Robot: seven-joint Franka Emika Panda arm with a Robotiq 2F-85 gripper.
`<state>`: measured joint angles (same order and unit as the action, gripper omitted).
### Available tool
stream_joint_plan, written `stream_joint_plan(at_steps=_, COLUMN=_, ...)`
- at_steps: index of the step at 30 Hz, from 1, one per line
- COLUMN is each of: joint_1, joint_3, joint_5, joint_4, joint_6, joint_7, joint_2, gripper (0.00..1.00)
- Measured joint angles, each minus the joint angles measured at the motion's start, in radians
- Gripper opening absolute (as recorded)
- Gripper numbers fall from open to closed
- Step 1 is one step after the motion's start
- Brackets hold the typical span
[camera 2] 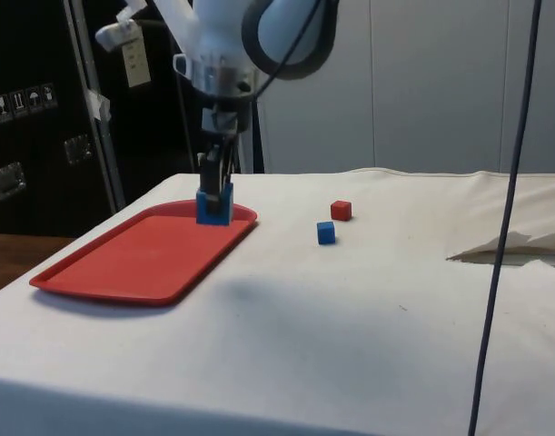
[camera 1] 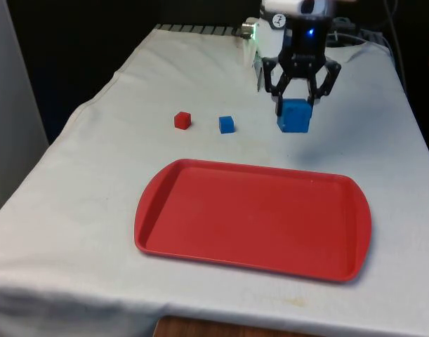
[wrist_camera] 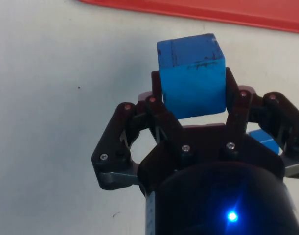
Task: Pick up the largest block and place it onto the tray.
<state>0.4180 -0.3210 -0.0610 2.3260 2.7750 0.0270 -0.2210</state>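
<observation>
Large blue block (camera 1: pixel 293 116) clamped in the pincer (camera 1: pixel 295 105), above the surface (camera 1: pixel 95 182).

Hanging just beyond the red tray's (camera 1: pixel 200 210) far edge in front view; appearing over the tray in side view. Small blue block (camera 1: pixel 227 124) and red block (camera 1: pixel 182 120) lying nearby.

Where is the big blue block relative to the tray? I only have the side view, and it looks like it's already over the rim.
Observer: Not yet. In the front view the large blue block is beyond the tray's far rim, with white cloth showing between them.
Operator: Is the grip good?
Observer: The wrist view shows the gripper shut on two opposite faces of it.
Operator: Anything in the way?
Observer: No. The small blue block and the red block lie towards the front view's left, not between it and the tray.
</observation>
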Motion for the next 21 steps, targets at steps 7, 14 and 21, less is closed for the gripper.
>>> stream_joint_plan(at_steps=7, joint_1=-0.001, joint_3=-0.012, joint_5=0.000, joint_4=-0.042, joint_6=-0.036, joint_7=-0.003, joint_2=0.009, gripper=0.02)
stream_joint_plan(at_steps=14, joint_1=-0.002, joint_3=-0.020, joint_5=0.000, joint_4=-0.069, joint_6=-0.060, joint_7=-0.010, joint_2=0.009, gripper=0.02)
stream_joint_plan(at_steps=21, joint_1=-0.010, joint_3=-0.039, joint_5=0.007, joint_4=-0.120, joint_6=-0.060, joint_7=-0.006, joint_2=-0.043, gripper=0.02)
